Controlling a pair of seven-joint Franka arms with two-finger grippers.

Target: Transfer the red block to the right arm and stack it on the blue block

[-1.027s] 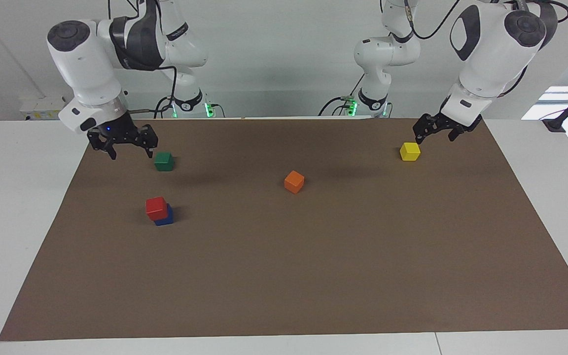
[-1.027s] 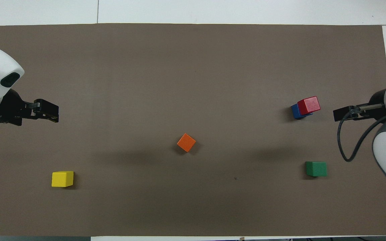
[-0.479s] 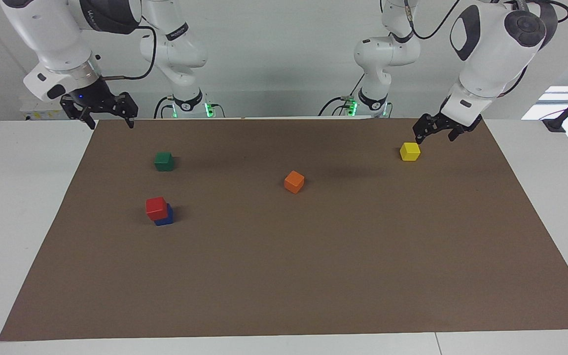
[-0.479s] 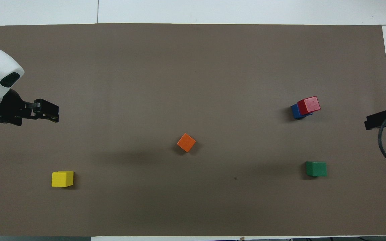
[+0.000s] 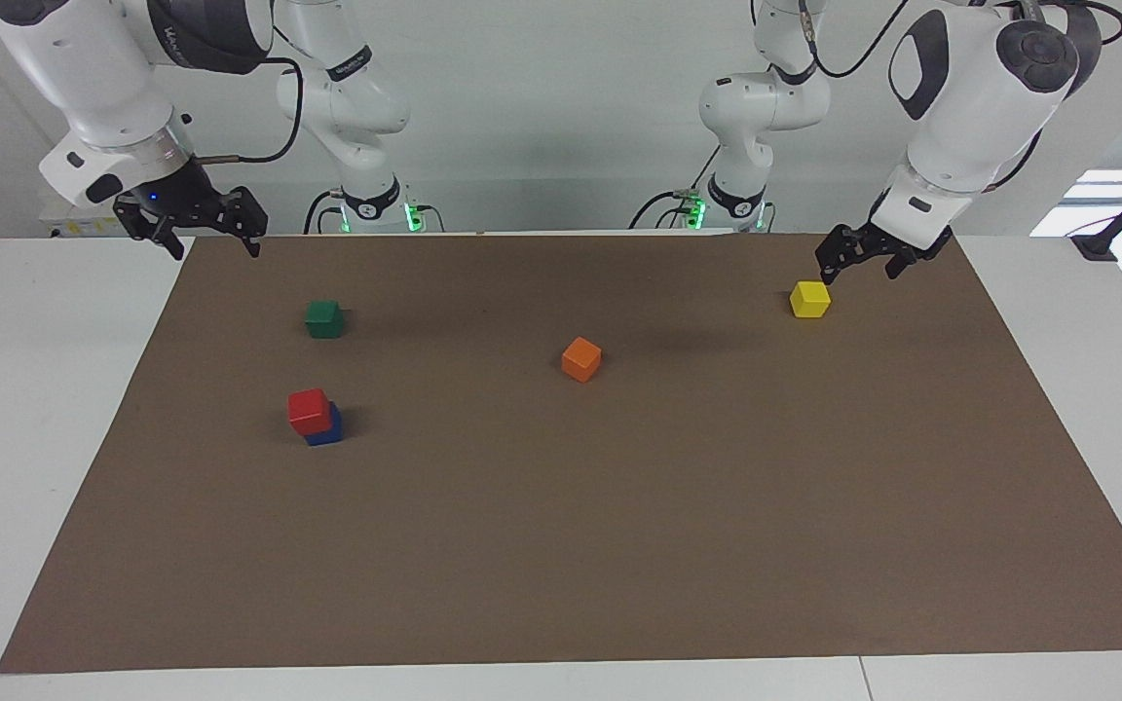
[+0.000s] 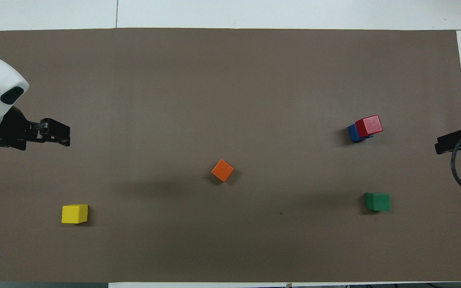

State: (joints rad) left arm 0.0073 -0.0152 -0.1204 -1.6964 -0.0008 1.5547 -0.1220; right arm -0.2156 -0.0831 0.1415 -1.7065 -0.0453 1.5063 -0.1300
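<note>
A: Why is the right gripper (image 5: 199,226) up over the mat's edge at its own end, fingers spread and empty?

B: Likely because its job looks done: the red block (image 5: 309,410) sits on the blue block (image 5: 326,430) (slightly offset), farther from the robots than the green cube (image 5: 324,318).

A: And the left gripper (image 5: 861,258)?

B: Waiting spread and empty high up to one side of the yellow cube (image 5: 809,299); the orange cube (image 5: 580,358) lies mid-mat.

The right arm (image 5: 123,78) rose and drew back from over the brown mat (image 5: 619,545), away from its place beside the stacked blocks. Its empty right gripper (image 5: 201,226), jaws apart, ended up raised over the mat's edge at the right arm's end of the bench (image 5: 25,409).
</note>
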